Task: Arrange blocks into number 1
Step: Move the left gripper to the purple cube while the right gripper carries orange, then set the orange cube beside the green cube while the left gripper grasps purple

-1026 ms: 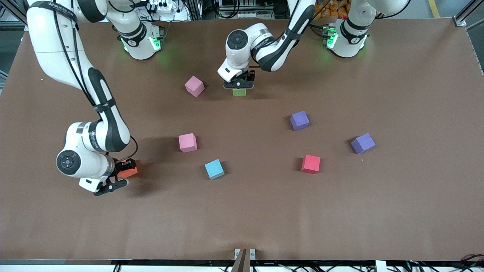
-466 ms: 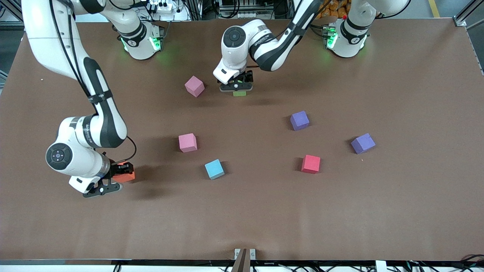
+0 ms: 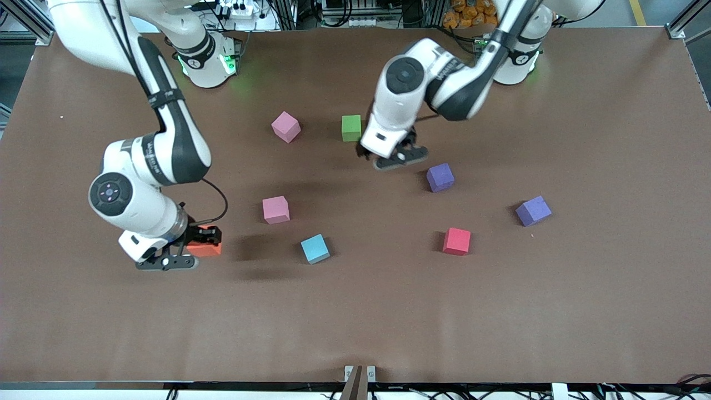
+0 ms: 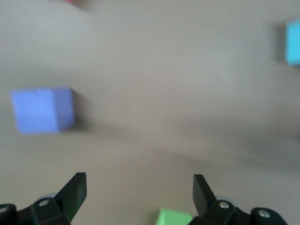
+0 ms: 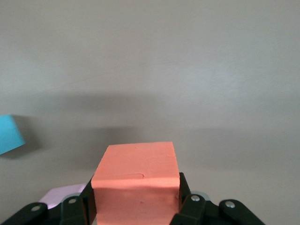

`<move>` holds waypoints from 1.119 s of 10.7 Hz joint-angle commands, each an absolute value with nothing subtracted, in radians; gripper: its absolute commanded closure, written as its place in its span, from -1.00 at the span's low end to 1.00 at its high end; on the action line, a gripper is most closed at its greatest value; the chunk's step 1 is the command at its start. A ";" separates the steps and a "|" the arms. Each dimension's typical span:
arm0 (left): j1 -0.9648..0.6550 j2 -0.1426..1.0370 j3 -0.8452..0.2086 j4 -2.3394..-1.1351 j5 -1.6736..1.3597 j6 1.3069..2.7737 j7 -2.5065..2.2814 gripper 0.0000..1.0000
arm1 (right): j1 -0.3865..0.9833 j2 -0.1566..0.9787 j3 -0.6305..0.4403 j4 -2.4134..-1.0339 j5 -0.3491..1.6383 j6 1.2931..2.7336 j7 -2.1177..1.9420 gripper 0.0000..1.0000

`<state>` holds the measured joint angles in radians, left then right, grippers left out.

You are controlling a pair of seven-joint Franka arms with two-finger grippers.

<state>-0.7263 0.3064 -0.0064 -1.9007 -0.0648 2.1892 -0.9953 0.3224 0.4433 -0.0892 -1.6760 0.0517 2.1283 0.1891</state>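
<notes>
Fingers, right gripper (image 3: 191,248): clamped on the orange block (image 3: 204,248) — carried over the table (image 3: 355,311) at the right arm's end; right wrist view shows it square between the fingers (image 5: 183,197), its lower part cut off.
Pink blocks: one (image 3: 275,210) flat, edges square to the table; the other (image 3: 285,126) farther from the camera, turned corner-on.
Light blue block (image 3: 315,248): nearer the camera than the pink pair, slightly rotated.
Green block (image 3: 351,128): set square on the table, free.
Fingers, left gripper (image 3: 395,156): spread wide, holding nothing — over bare table between the green block and a purple block (image 3: 440,177); the green block's edge, a purple block and part of the light blue block show in the blurred left wrist view.
Red block (image 3: 456,241): nearly square-on.
Second purple block (image 3: 532,210): toward the left arm's end, rotated.
Long axis: none; all cubes.
</notes>
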 commanded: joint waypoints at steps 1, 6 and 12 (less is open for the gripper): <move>-0.605 0.282 -0.040 -2.004 -0.014 2.190 -0.927 -1.00 | 0.464 0.353 -0.098 -1.784 0.096 2.141 0.318 -0.31; -0.479 0.268 -0.043 -2.121 -0.014 2.198 -0.795 -1.00 | 0.782 0.365 -0.100 -1.787 0.097 2.166 0.641 -0.28; -0.474 0.302 -0.044 -2.152 -0.029 2.285 -0.787 -1.00 | 1.009 0.408 -0.092 -1.913 0.098 2.356 0.827 -0.26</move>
<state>-0.4866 0.3028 -0.0333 -2.1129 -0.0378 2.2360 -0.7967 0.9831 0.4122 -0.0854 -1.8487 0.0915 2.2809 0.7991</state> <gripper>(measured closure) 0.000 0.357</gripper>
